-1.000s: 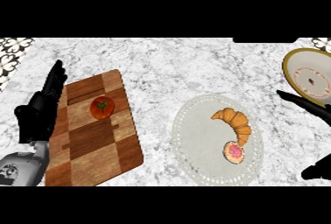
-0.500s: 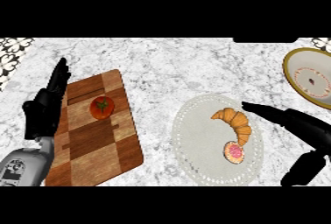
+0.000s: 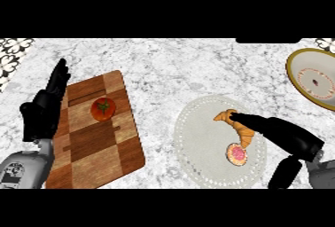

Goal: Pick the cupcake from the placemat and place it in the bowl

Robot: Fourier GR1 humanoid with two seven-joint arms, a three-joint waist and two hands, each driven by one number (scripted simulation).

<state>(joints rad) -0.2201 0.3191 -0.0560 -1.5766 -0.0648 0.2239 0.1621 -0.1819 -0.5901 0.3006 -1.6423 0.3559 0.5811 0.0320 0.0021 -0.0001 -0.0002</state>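
So the cupcake (image 3: pixel 237 153) sits at about 5 o'clock on the round placemat (image 3: pixel 196 146), just below the croissant (image 3: pixel 240 126). The right hand (image 3: pixel 281 135) has its fingers (image 3: pixel 245 119) straight and held together, holding nothing, tips over the croissant. I'd pull back toward 6 o'clock and come down around the cupcake, not nudging the pastry. Left hand (image 3: pixel 46 106) rests open beside the cutting board (image 3: pixel 98 133) with its tomato (image 3: pixel 103 108). The bowl (image 3: pixel 315 80) waits at 2 o'clock on the worktop (image 3: pixel 170 66). Compared to half a second ago, the right hand has reached further in over the placemat.

Right hand (image 3: pixel 278 133) sweeps in from the bowl (image 3: pixel 313 80) side, fingertips now over the croissant (image 3: pixel 241 129) on the placemat (image 3: pixel 203 146).
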